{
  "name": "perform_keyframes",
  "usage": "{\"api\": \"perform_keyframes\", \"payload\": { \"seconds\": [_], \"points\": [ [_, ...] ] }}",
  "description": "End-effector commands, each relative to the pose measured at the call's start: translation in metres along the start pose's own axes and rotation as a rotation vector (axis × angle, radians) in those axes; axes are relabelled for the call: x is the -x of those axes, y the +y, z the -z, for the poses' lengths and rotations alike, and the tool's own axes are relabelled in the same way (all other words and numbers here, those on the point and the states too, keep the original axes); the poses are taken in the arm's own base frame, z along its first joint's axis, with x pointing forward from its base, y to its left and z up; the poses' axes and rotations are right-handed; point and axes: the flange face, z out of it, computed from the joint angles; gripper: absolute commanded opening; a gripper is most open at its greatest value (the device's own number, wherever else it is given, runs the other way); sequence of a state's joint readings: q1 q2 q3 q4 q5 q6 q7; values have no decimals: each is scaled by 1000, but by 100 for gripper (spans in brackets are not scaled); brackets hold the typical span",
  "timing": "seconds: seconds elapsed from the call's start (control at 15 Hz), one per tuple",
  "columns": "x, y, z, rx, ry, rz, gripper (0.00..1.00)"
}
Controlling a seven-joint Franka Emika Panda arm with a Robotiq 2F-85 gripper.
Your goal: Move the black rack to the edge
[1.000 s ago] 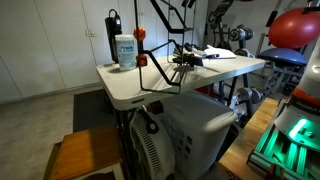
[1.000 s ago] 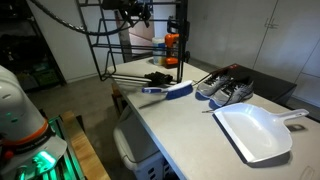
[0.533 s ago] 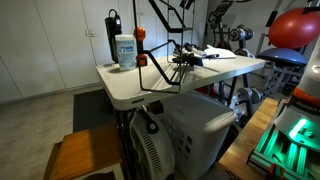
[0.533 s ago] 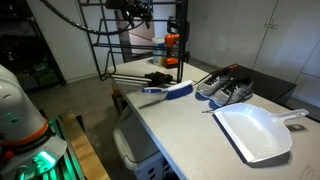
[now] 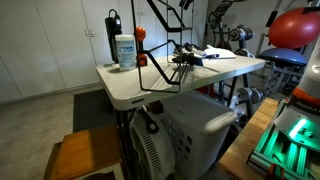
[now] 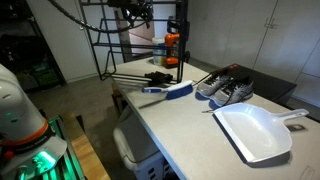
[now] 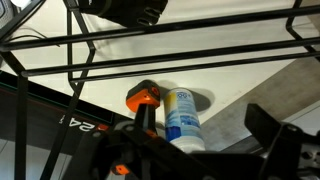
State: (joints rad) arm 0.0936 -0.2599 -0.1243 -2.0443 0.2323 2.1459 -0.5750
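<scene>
Tabletop (image 5: 215,68) first: pale, with a rounded edge (image 5: 122,101) running along the near end in an exterior view. The rack (image 6: 101,45) stands on it, a tall see-through frame of thin black rods, at the end where the jar (image 5: 124,50) sits, and I judge it already at the edge. A dustpan (image 6: 258,130), shoes (image 6: 225,88) and a brush (image 6: 170,90) lie further along the tabletop, apart from the rack. An orange and black drill (image 7: 143,98) stands just beside the jar in the wrist view.

My gripper (image 6: 138,12) hangs above, up by the rack's top bars, jaws spread wide and gripping nothing.

What worries me from here: the rods are thin, so the jaws may close beside a bar and miss it. The frame is tall and light, so a high pull could tip it instead of sliding it. Its lower rods could also catch the jar or drill and drag them along. Overshoot at the rounded edge would drop the rack to the floor.
</scene>
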Motion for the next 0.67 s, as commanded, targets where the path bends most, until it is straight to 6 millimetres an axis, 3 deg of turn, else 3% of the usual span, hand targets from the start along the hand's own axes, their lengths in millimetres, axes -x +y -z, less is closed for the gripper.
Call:
{"api": "perform_keyframes", "payload": {
  "seconds": [0.0, 0.6],
  "points": [
    [4, -2, -3, -66, -81, -3, 100],
    [18, -5, -3, -50, -274, 56, 100]
  ]
}}
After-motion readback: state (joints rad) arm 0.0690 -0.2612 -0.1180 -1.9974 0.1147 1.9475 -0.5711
